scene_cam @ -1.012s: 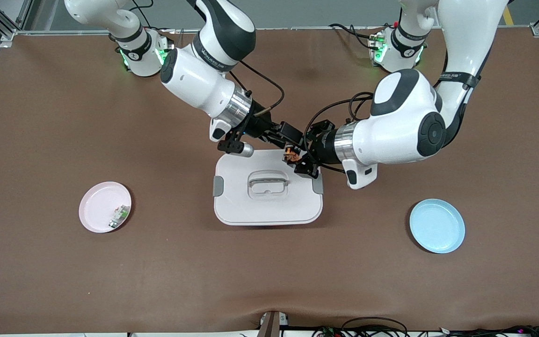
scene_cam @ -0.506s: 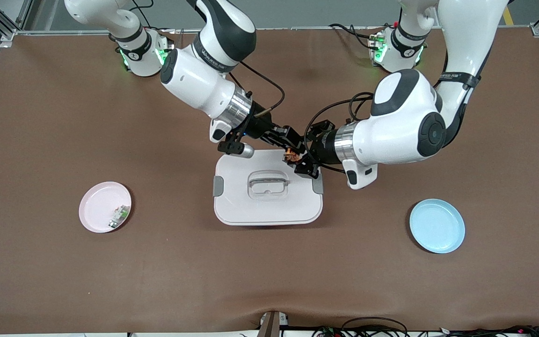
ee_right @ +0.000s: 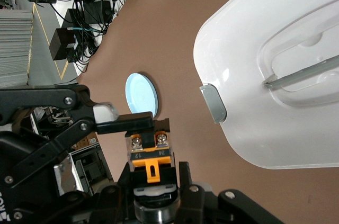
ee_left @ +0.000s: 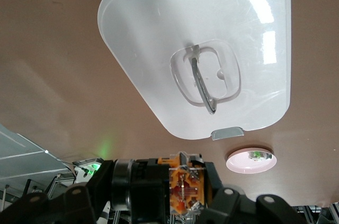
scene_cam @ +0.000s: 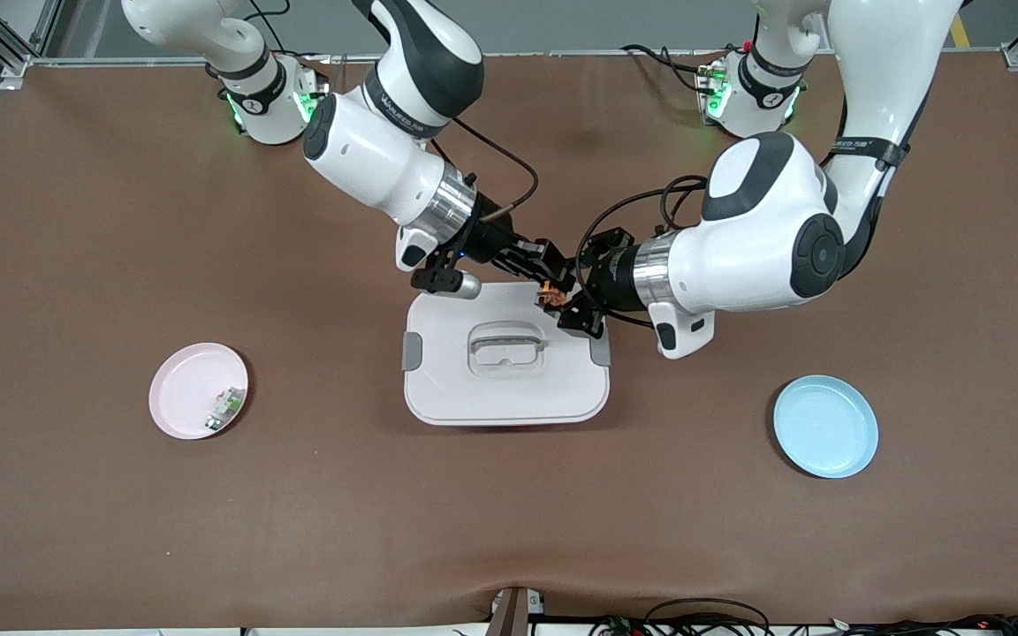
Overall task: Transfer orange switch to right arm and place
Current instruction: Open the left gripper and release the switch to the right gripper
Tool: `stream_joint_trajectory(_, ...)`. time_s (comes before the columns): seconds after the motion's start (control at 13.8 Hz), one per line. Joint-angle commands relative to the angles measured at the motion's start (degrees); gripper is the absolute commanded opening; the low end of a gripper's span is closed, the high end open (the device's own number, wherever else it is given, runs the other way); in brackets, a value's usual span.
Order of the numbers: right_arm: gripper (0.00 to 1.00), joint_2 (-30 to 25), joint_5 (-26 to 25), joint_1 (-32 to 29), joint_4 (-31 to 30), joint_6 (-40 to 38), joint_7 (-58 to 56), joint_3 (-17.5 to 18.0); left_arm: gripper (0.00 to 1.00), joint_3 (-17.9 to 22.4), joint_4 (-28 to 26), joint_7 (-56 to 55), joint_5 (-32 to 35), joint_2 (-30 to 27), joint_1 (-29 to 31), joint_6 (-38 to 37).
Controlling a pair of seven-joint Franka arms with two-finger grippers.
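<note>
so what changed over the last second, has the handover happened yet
The right gripper has closed in on the orange switch that the left gripper holds over the white lidded box. The right is still closing on it; the left has not let go. The pink plate with its small part and the blue plate stayed put.

Glossy, seemingly plastic white lid (scene_cam: 505, 389)

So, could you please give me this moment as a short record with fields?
stage: handover in the air, over the box lid's edge
switch: between both pincers
left pincer: shut on the switch
right pincer: around the switch; whether it grips yet is unclear
box: white, lid on, mid-table
pink plate: toward the right arm's end, holds a white-green part
blue plate: toward the left arm's end
</note>
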Motion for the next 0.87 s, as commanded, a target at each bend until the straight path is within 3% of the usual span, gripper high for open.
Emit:
stream_joint_trajectory(0.0, 0.00, 0.60, 0.03, -0.14, 1.38, 0.05, 1.18, 0.06, 0.06, -0.13, 0.76, -1.46, -1.08, 0.53, -0.43, 0.09)
stream_joint_trajectory(0.07, 0.00, 0.60, 0.03, -0.22, 1.38, 0.05, 1.18, 0.06, 0.27, -0.13, 0.76, -1.73, -1.08, 0.45, -0.43, 0.09)
stream_joint_trajectory(0.22, 0.00, 0.60, 0.03, -0.14, 1.47, 0.05, 1.18, -0.02, 0.83, -0.21, 0.76, -1.73, -1.08, 0.36, -0.43, 0.09)
stream_joint_trajectory(0.29, 0.00, 0.60, 0.03, -0.22, 1.38, 0.05, 1.18, 0.06, 1.00, -0.22, 0.85, -1.64, -1.00, 0.27, -0.60, 0.09)
stream_joint_trajectory(0.79, 0.00, 0.42, -0.15, -0.49, 1.20, -0.73, 0.83, -0.11, 1.00, -0.04, 1.90, -1.29, -0.47, -0.69, 0.10, -0.60)
